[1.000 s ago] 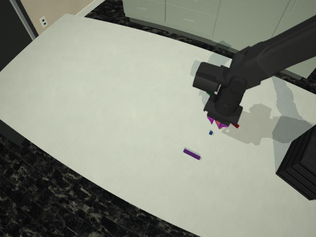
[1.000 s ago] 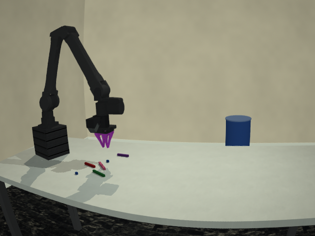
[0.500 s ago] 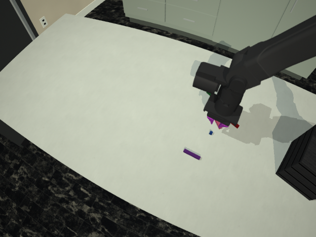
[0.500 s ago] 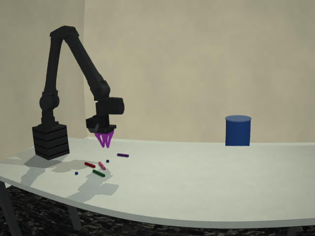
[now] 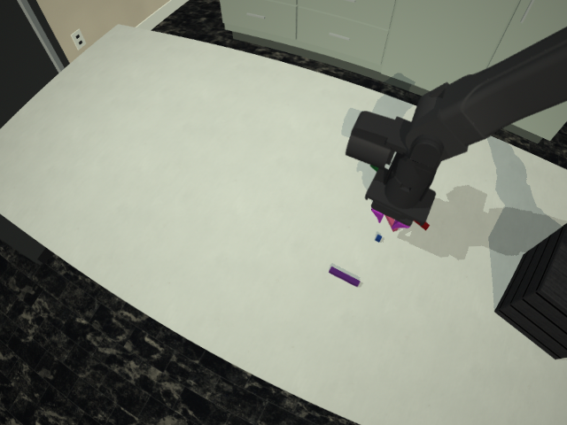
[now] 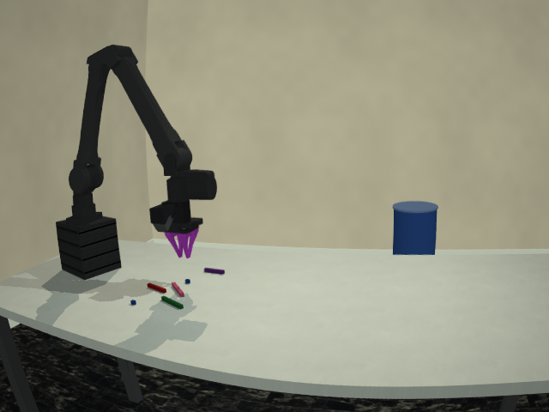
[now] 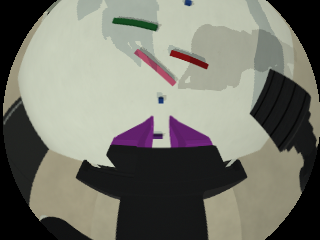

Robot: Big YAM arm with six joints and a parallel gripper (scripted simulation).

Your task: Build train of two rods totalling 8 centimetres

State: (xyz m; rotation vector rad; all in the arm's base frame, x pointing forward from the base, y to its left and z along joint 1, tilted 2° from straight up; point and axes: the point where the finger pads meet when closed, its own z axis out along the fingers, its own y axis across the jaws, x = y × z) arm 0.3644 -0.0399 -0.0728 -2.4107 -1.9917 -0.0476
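My gripper (image 5: 390,225) (image 6: 184,254) (image 7: 161,119) hangs above the table with its magenta fingers drawn close together and nothing between them. Below it lie a red rod (image 5: 423,225) (image 6: 156,287) (image 7: 188,59), a pink rod (image 6: 177,288) (image 7: 155,67) and a green rod (image 6: 171,302) (image 7: 135,24), close together but apart. One blue cube (image 5: 378,237) (image 6: 187,281) (image 7: 160,98) lies just past the fingertips. A second blue cube (image 6: 133,302) (image 7: 188,2) lies beyond the red rod. A purple rod (image 5: 344,276) (image 6: 214,270) lies flat by itself, and shows through the finger gap in the wrist view (image 7: 158,135).
The arm's black base (image 5: 535,297) (image 6: 88,245) stands at the table's edge near the rods. A blue cylinder (image 6: 414,228) stands far off on the other side of the table. Pale cabinets (image 5: 343,27) stand beyond the table.
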